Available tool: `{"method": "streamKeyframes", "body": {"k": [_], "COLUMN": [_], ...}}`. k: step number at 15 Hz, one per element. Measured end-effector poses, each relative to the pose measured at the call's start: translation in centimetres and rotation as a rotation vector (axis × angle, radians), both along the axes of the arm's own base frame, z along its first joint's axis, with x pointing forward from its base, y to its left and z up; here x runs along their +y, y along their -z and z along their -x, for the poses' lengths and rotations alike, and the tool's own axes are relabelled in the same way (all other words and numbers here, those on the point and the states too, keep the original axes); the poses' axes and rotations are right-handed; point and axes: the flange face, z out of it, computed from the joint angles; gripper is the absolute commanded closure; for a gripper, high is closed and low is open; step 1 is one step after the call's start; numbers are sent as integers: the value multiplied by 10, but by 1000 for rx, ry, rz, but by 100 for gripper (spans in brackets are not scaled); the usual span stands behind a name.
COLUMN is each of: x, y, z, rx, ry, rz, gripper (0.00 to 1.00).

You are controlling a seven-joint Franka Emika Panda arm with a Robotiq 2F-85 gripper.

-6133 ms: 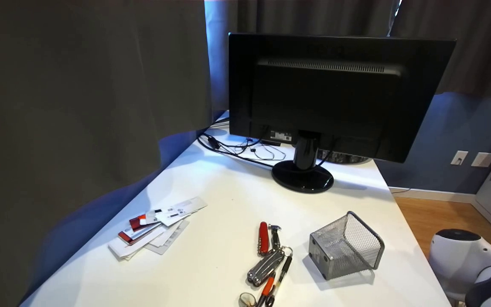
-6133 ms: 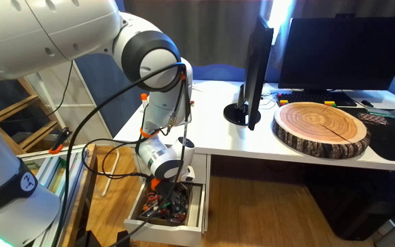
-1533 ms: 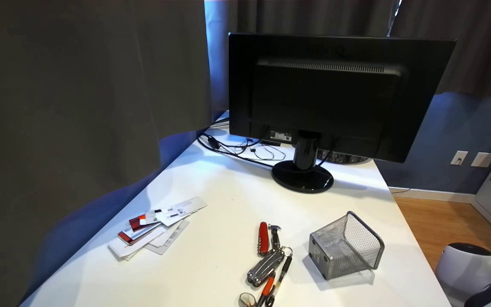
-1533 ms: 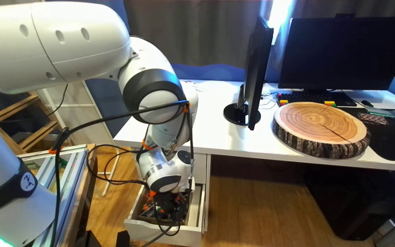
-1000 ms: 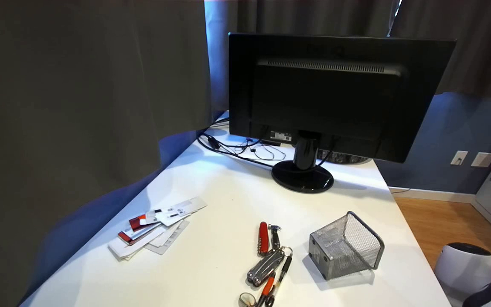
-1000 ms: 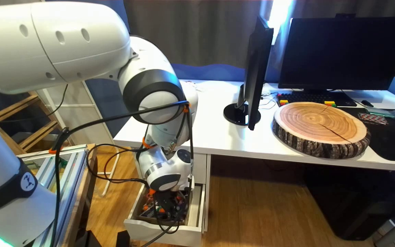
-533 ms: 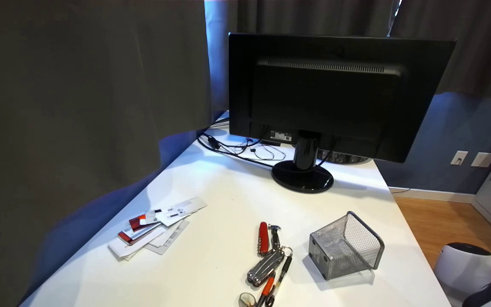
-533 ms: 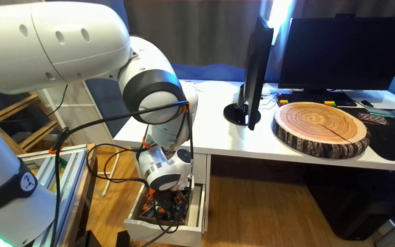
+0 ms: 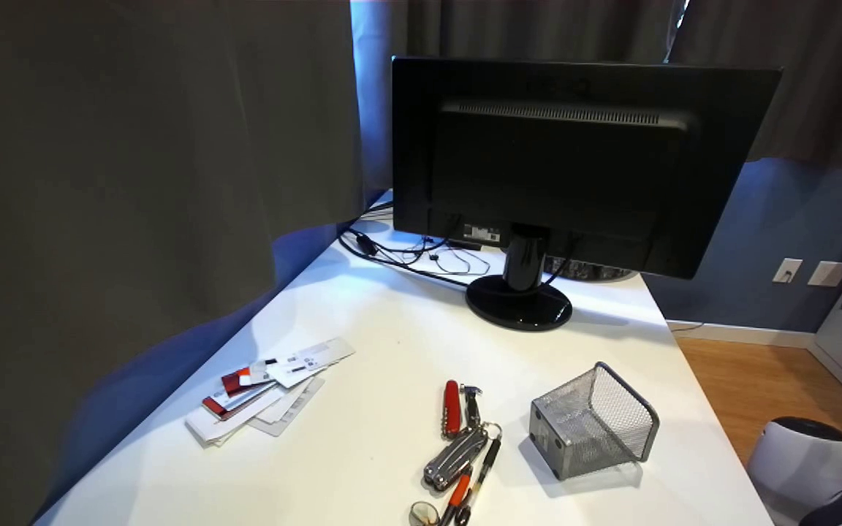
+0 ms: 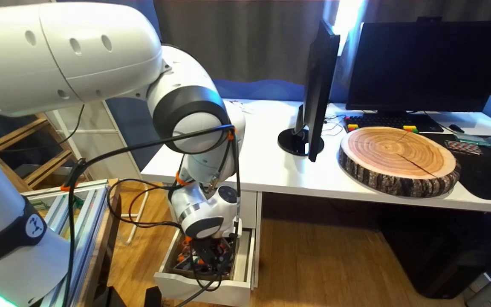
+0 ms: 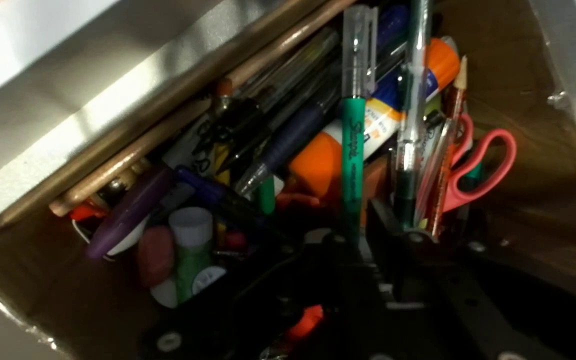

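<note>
My gripper (image 11: 363, 220) reaches down into a brown box (image 11: 533, 135) of stationery inside the pulled-out white drawer (image 10: 198, 286). Its jaws stand close together with a narrow gap. A green Sharpie marker (image 11: 353, 150) runs right to the fingertips; its lower end lies in shadow, and whether it is pinched or merely beside them I cannot tell. Beside the jaws are a clear pen (image 11: 413, 125), pink-handled scissors (image 11: 508, 150), a glue stick (image 11: 318, 162) with orange ends and a purple marker (image 11: 130, 215). In an exterior view the arm's wrist covers the fingertips of the gripper (image 10: 207, 251).
The white desk (image 10: 292, 177) overhangs the drawer. On it are a monitor (image 9: 574, 168), a mesh holder (image 9: 589, 424) on its side, a multitool (image 9: 456, 459), a red knife (image 9: 452, 409), cards (image 9: 275, 387) and a wood slab (image 10: 399, 153). A black cable (image 10: 143, 147) loops along the arm.
Since several seconds ago the arm has come down and the gripper has moved deeper into the drawer. Over the last second the arm is nearly still. The desk things have not moved.
</note>
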Motion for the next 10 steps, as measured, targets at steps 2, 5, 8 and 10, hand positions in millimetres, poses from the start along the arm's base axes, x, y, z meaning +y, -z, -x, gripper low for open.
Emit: {"method": "streamKeyframes", "body": {"k": [2, 5, 8, 10], "x": [5, 12, 16, 18], "y": [-1, -3, -2, -2], "z": [0, 3, 7, 10], "rx": [-21, -44, -66, -80], "ry": [-5, -7, -6, -3], "rz": [-3, -5, 10, 19], "gripper": [39, 18, 1, 36]}}
